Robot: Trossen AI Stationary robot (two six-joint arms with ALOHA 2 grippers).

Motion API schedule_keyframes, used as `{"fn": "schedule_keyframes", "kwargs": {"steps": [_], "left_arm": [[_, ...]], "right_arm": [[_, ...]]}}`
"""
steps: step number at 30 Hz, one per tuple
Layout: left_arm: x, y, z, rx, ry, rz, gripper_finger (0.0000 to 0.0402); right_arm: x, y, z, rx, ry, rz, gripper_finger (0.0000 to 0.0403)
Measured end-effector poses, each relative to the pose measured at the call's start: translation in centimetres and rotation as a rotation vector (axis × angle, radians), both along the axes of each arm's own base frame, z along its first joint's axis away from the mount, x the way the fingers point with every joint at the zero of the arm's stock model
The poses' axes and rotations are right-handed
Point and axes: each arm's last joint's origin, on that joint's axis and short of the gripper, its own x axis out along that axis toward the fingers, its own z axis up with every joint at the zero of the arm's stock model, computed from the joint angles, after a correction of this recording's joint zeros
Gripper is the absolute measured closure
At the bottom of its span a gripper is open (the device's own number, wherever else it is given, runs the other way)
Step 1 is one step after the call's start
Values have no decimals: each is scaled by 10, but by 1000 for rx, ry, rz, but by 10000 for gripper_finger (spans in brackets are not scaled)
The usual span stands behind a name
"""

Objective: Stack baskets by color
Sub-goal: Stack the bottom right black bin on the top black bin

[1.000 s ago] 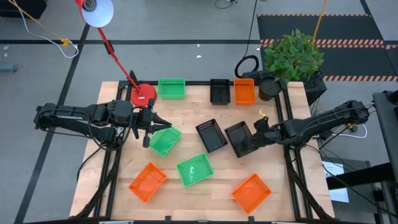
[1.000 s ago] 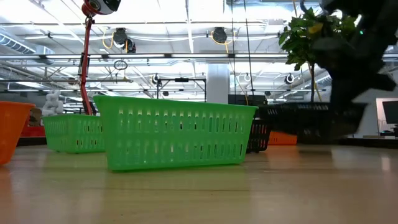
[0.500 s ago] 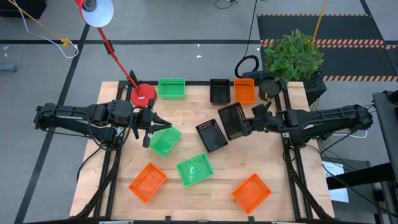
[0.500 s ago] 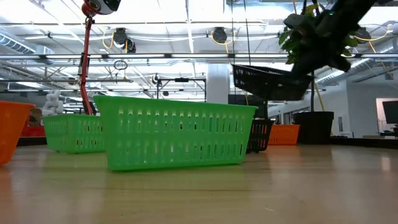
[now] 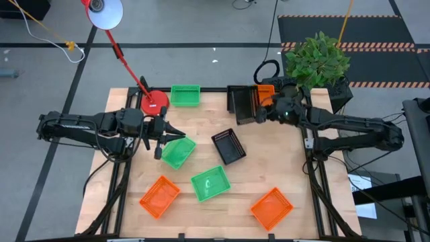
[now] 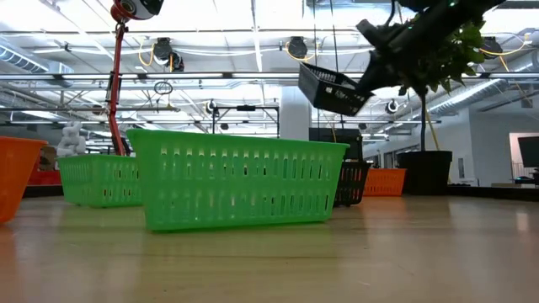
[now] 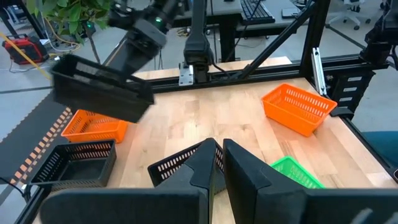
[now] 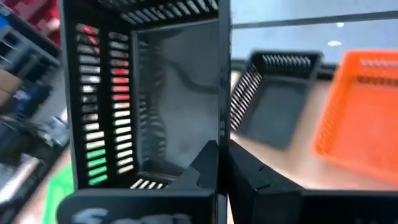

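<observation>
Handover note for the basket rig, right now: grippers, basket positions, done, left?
Right gripper: jaws shut on a black basket, held tilted in the air above the black basket at the far edge.
Left gripper: by the green basket at centre-left; grip unclear.
Far edge row: green, black, orange baskets.
Loose: another black basket mid-table, a green one, two orange near the front.
Done: no finished stack visible.
Left: seat the held black basket, then stack the rest by color.

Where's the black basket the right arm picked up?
In the high view the held black basket hangs in the right gripper above the table's far edge, over the black basket there, beside the orange basket.
</observation>
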Motion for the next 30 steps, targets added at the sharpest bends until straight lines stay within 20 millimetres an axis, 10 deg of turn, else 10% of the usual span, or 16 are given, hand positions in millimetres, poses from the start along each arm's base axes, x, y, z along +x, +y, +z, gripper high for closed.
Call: {"fn": "schedule_keyframes", "kwargs": {"steps": [22,30], "left_arm": [[0,0,0,0,-2,0,366],[0,0,0,0,-1,0,366]], "right_arm": [[38,-93,26,106,57,-4,397],[44,-111,7,148,85,-55,397]]}}
